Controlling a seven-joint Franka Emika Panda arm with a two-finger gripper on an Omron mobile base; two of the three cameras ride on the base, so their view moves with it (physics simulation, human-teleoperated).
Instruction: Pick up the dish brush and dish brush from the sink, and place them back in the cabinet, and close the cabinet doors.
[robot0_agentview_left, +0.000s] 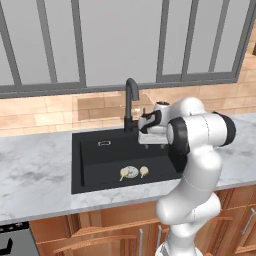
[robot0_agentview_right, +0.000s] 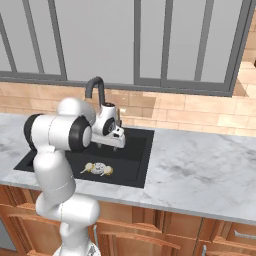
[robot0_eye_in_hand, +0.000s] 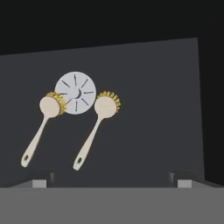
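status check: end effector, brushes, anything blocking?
End effector open, empty, above the sink. Both dish brushes lie flat on the basin floor, apart, heads flanking the drain. Faucet close behind the hand; path down looks clear.

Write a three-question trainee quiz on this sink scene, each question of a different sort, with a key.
1. True or false: both dish brushes lie on the floor of the sink.
2. Multiple choice: the gripper is
A. shut on a brush
B. open, above the sink, holding nothing
C. resting on the counter
3. Fill in: in the hand view, the round white drain lies between the two brush ____.

Key: 1 true; 2 B; 3 heads.
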